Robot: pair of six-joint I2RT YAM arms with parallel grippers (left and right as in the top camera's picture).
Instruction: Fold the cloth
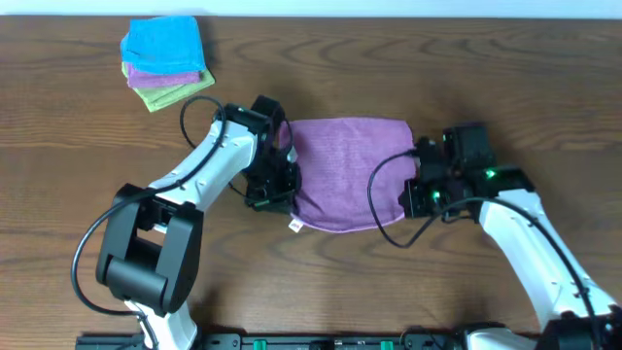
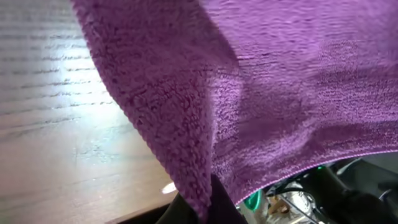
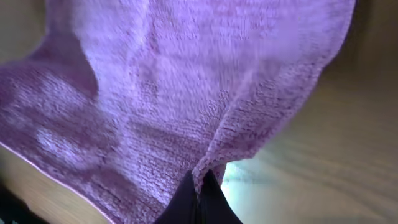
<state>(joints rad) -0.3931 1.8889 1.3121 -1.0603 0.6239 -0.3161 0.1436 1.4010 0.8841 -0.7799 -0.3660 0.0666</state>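
Corners of the lilac microfibre cloth (image 1: pixel 348 173) are pinched in our left gripper (image 2: pixel 209 203) and right gripper (image 3: pixel 200 195), both closed tight, so we can fold it evenly.

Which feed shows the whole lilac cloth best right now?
Overhead: the cloth shows whole there, held between the left hand and the right hand. The left wrist view gives only a close draped fold; the right wrist view, only an edge pinched in its hand.

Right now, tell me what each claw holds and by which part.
Both hold the cloth: the left claw pinches its left edge, the right claw its right edge.
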